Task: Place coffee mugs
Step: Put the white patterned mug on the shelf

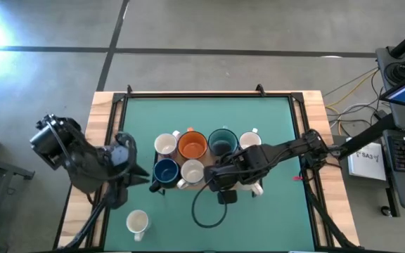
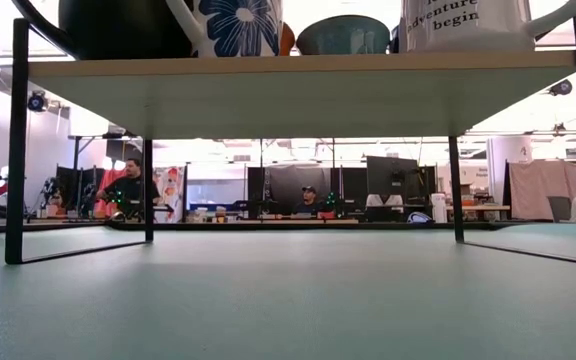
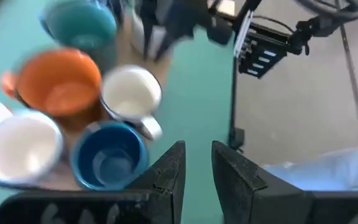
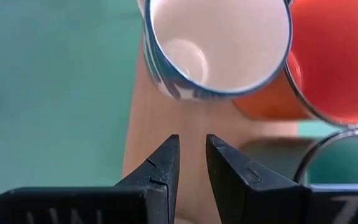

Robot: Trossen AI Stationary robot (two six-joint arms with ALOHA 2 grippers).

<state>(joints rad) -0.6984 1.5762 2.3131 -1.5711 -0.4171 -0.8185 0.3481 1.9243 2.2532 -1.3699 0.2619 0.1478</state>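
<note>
Right end effector (image 4: 191,155) narrowly parted, empty, near white-lined, seemingly floral mug (image 4: 219,46)

Two dark six-joint arms reach inward from opposite sides.
The left dark two-finger gripper (image 1: 124,158) sits at the end of an arm bent in from the left edge, its fingers (image 3: 169,168) a narrow gap apart, holding nothing. The right dark two-finger gripper (image 1: 216,176) extends from the right, fingers (image 4: 163,165) likewise slightly parted and empty.

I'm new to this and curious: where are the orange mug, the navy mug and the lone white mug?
orange mug (image 1: 193,146), high view, its inside.
navy mug (image 1: 165,171), high view, its inside.
lone white mug (image 1: 137,222), high view, its opening.
</note>
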